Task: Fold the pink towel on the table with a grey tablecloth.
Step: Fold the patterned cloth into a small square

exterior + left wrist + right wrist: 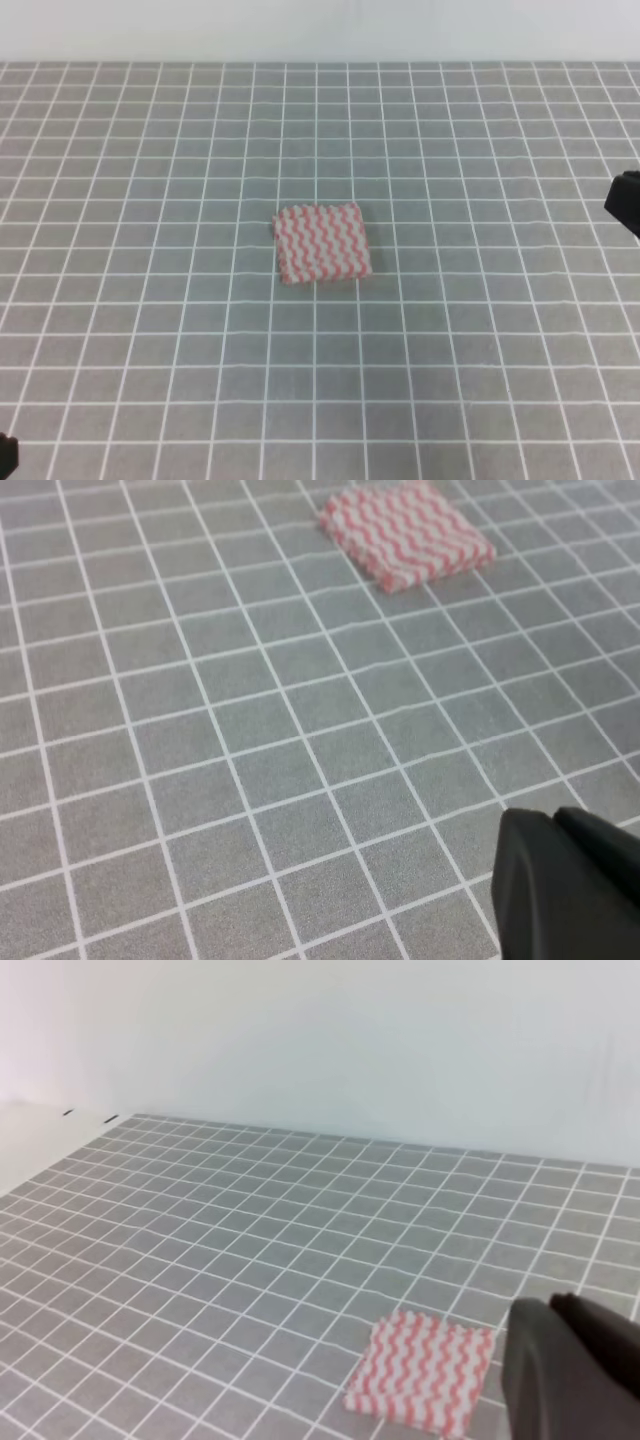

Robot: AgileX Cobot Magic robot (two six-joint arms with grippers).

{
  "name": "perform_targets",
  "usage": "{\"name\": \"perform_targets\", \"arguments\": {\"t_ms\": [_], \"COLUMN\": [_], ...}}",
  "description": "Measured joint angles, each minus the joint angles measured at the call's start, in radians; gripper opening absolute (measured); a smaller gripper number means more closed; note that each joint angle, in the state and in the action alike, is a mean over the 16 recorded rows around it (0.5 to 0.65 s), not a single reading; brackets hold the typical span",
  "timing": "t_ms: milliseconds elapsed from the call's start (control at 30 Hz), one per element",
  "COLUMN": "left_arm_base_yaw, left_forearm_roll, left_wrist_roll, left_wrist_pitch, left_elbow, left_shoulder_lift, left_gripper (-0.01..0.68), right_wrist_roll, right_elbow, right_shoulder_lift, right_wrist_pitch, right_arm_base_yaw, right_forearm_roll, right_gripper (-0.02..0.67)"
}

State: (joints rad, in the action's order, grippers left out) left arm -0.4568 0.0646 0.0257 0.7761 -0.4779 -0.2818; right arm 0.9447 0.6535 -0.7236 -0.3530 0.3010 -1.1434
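Note:
The pink towel [322, 243] lies flat as a small, thick-edged rectangle with pink-and-white wavy stripes, in the middle of the table with a grey tablecloth [150, 330]. Only a dark tip of my left gripper [5, 455] shows at the bottom left corner, far from the towel. My right gripper [625, 203] pokes in at the right edge, also well away from it. In the left wrist view the towel [405, 532] is far ahead of the left gripper [555, 815], whose fingers look pressed together with nothing between them. The right wrist view shows the towel [422, 1370] just left of the shut right gripper [550, 1300].
A plain white wall [350, 1040] rises behind the table's far edge. A strip of bare white surface [30, 1140] lies beyond the cloth's left end in the right wrist view. Grid-lined grey cloth surrounds the towel on all sides.

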Motion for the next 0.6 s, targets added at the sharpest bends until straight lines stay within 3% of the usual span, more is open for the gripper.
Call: {"name": "perform_targets", "arguments": {"t_ms": [600], "left_arm_base_yaw": [0.0], "left_forearm_roll": [-0.001], "left_wrist_roll": [-0.001], "left_wrist_pitch": [0.037], "left_elbow": [0.001], "left_shoulder_lift": [0.005], "left_gripper": [-0.002], "right_wrist_roll": [0.0], "right_elbow": [0.0], "right_shoulder_lift": [-0.011], "right_wrist_pitch": [-0.095], "right_arm_base_yaw": [0.0], "right_forearm_roll": [-0.003], "right_gripper": [-0.016]}}
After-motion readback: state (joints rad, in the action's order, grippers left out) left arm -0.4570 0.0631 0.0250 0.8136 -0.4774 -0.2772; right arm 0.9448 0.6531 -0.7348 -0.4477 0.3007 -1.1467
